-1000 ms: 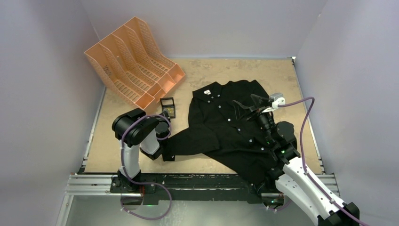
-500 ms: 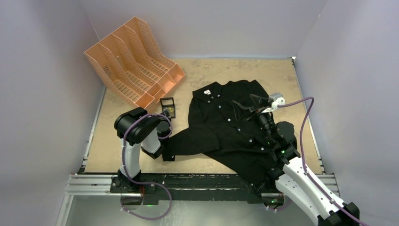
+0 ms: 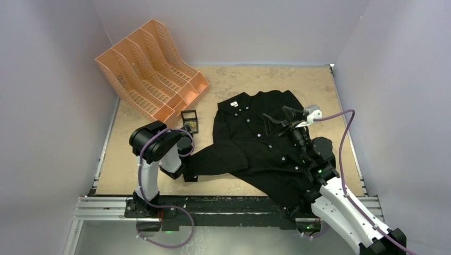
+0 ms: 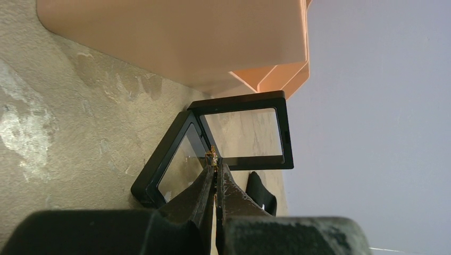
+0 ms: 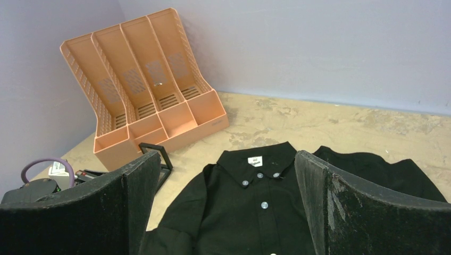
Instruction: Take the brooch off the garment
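Note:
The brooch (image 4: 214, 157) is a tiny gold speck pinched at the tips of my left gripper (image 4: 215, 169), which is shut on it. It is held just in front of an open black display frame (image 4: 242, 135) on the table. The garment (image 3: 255, 143), a black button-up shirt, lies spread at centre right with its white neck label (image 5: 256, 161) showing. My right gripper (image 3: 279, 118) hovers over the shirt's chest, open wide, with nothing between its fingers (image 5: 340, 212). In the top view my left gripper (image 3: 187, 139) sits beside the shirt's left sleeve, and the brooch is just a small gold speck at the black frame.
An orange multi-slot file rack (image 3: 151, 69) stands at the back left, just behind the black frame (image 3: 189, 119). Purple walls enclose the table on three sides. A purple cable (image 3: 340, 133) loops over the right arm.
The left arm has edged slightly to the right. The right arm and the shirt have not moved.

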You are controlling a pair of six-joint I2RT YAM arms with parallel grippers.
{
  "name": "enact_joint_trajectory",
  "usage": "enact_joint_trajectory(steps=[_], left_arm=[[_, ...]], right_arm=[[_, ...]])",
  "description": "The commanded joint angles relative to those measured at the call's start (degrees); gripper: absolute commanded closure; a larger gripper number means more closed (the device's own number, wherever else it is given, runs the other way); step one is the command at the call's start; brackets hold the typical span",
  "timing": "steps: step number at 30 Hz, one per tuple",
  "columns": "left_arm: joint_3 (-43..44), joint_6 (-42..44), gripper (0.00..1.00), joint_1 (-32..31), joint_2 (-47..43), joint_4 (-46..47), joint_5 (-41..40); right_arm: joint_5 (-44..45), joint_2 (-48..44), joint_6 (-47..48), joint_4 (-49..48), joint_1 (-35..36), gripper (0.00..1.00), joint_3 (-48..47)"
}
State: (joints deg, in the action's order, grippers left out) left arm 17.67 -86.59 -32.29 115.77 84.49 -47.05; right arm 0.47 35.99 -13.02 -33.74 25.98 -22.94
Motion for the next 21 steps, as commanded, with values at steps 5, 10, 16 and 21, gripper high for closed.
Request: enact_joint_trajectory(steps=[5,10,16,21], left_arm=[[-0.3,-2.0,1.0,0.4,0.5,17.6,-1.4],[-0.2,-3.0,1.0,0.4,1.3,17.5,-0.8],[-0.6,-2.7,1.0,0.4,1.0,17.5,-0.9],[-0.9,-2.3,0.89,0.4,0.3,17.5,-0.7]], right_arm=[[-0.3,-0.6,0.7,-2.5,0.3,0.02,0.1],[-0.3,-0.6,0.7,-2.4,0.3,0.02,0.0],[-0.3,-0.8,0.7,-2.3,0.4,0.02,0.0],[-0.3,-1.1,0.7,-2.2,0.4,0.02,0.0]])
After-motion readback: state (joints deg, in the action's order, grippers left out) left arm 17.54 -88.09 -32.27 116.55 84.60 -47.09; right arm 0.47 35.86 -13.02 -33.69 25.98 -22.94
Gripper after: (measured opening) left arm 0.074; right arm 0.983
